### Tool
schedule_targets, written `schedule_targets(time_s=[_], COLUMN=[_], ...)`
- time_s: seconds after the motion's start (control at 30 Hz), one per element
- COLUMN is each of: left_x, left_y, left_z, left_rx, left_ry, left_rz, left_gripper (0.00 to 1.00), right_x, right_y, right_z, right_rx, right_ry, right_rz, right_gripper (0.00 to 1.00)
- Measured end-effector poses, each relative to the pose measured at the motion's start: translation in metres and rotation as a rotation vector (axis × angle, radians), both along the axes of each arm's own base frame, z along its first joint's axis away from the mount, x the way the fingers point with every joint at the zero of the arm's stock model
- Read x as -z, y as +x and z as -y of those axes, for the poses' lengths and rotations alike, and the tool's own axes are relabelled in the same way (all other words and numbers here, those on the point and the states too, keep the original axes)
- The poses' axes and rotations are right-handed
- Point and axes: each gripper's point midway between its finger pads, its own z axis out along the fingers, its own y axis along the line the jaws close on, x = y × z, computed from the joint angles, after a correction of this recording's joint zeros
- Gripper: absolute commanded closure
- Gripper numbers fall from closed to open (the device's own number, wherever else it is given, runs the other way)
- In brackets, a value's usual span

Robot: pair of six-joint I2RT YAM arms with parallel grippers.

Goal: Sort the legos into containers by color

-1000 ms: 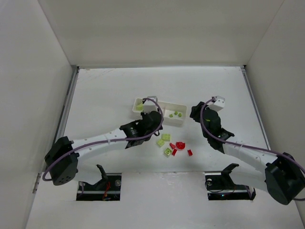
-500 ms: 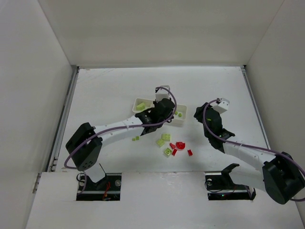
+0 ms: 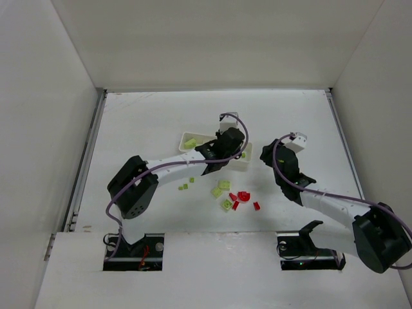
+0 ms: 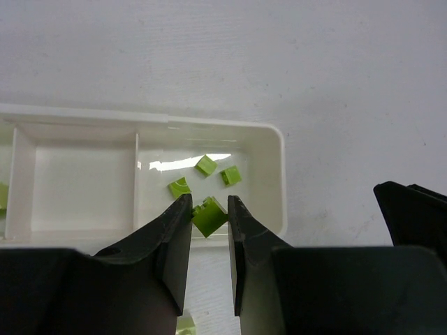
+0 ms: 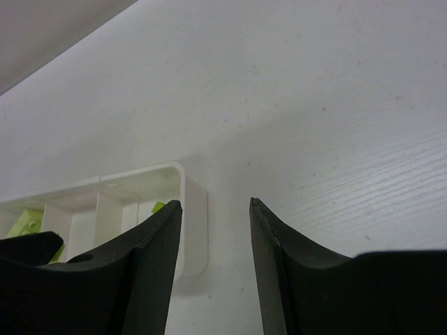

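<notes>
My left gripper (image 3: pixel 234 145) hangs over the right end compartment of the white tray (image 3: pixel 191 136), shut on a lime green lego (image 4: pixel 209 216) held between its fingertips (image 4: pixel 209 208). Three lime legos (image 4: pixel 206 165) lie in that compartment of the tray (image 4: pixel 281 174). The middle compartment looks empty, and the left one shows a bit of green (image 4: pixel 2 196). Loose lime legos (image 3: pixel 223 185) and red legos (image 3: pixel 243 195) lie on the table in front of the tray. My right gripper (image 3: pixel 266 152) is open and empty just right of the tray's right end (image 5: pixel 194 209), its jaws (image 5: pixel 215 204) partway apart.
Three small lime pieces (image 3: pixel 186 187) lie by my left forearm. The right arm's dark body (image 4: pixel 415 209) shows at the right of the left wrist view, close to the tray. White walls enclose the table on three sides.
My left gripper has swung right and farther along the tray, from the middle to the right compartment, carrying the lime lego. The right gripper has barely moved.
</notes>
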Motion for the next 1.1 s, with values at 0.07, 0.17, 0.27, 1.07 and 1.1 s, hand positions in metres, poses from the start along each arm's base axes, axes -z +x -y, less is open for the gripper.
schedule_targets(time_s=[0.07, 0.17, 0.27, 1.07, 1.1], left_x=[0.002, 0.008, 0.018, 0.003, 0.005], left_y=[0.004, 0.008, 0.011, -0.064, -0.073], left_z=[0.006, 0.012, 0.015, -0.074, -0.082], left_rx=[0.008, 0.019, 0.024, 0.026, 0.028], left_ry=[0.002, 0.009, 0.031, -0.014, -0.020], left_rz=[-0.002, -0.005, -0.012, 0.015, 0.013], left_gripper=[0.85, 0.82, 0.72, 0.54, 0.54], right_x=[0.002, 0.004, 0.004, 0.046, 0.050], right_y=[0.000, 0.000, 0.000, -0.098, -0.103], right_z=[-0.001, -0.002, -0.003, -0.105, -0.104], right_rx=[-0.004, -0.012, -0.013, -0.433, -0.438], right_ry=[-0.002, -0.003, -0.003, -0.159, -0.164], right_rz=[-0.007, -0.013, -0.013, -0.253, -0.273], right_gripper=[0.50, 0.50, 0.50, 0.37, 0.38])
